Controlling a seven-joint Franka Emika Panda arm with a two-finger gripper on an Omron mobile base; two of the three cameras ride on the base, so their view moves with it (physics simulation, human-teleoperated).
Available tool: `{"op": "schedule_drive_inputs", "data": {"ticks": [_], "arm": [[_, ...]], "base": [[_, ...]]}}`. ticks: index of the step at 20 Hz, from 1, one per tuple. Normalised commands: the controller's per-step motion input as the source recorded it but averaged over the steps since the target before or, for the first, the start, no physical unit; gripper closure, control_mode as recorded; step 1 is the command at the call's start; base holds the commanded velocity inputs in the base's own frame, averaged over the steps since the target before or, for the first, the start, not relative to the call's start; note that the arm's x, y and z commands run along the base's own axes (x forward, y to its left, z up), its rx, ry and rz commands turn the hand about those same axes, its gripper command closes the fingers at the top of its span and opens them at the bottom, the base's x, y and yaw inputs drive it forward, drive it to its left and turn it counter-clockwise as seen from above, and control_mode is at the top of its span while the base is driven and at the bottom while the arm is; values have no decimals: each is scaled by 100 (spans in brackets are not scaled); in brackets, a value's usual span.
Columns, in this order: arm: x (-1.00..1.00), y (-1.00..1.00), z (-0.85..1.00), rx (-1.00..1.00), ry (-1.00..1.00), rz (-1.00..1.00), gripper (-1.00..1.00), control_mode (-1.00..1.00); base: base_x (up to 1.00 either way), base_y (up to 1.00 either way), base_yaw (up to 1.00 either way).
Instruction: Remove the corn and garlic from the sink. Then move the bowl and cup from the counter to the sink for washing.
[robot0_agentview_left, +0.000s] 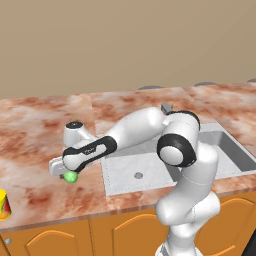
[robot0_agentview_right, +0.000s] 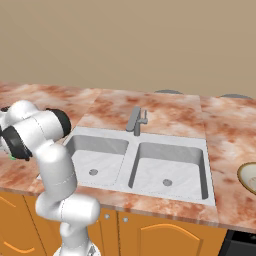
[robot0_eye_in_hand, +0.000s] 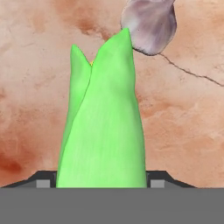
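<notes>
Arm reaches left of the sink (robot0_agentview_left: 125, 172), over the marbled counter (robot0_agentview_left: 35, 130). Gripper (robot0_agentview_left: 67, 172) sits low above the counter, left of the sink's left basin. Corn (robot0_eye_in_hand: 103, 127) stands between the fingers, jaws wide and closed on its base; its green end (robot0_agentview_left: 71, 176) shows under the hand in the left base view. Garlic (robot0_eye_in_hand: 150, 24) lies on the counter just past the corn's tip in the hand view. Both basins (robot0_agentview_right: 167, 167) hold nothing but their drains. Cup (robot0_agentview_left: 4, 205) stands on the counter well left of the sink, near the front edge. Bowl (robot0_agentview_right: 249, 177) sits on the counter right of the sink, partly cut off.
</notes>
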Motion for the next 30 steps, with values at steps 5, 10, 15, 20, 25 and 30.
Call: {"op": "schedule_drive_inputs", "data": {"ticks": [5, 10, 15, 20, 25, 30], "arm": [[8, 7, -16, 0, 0, 0, 100, -100], [0, 9, -21, 0, 0, 0, 100, -100], [2, 7, -19, 0, 0, -1, 100, -100], [3, 4, -18, 0, 0, -1, 100, -100], [0, 2, -17, 0, 0, 0, 100, -100], [1, 0, -16, 0, 0, 0, -100, -100]], "base": [[0, 0, 0], [0, 0, 0], [0, 0, 0], [0, 0, 0], [0, 0, 0], [0, 0, 0]]}}
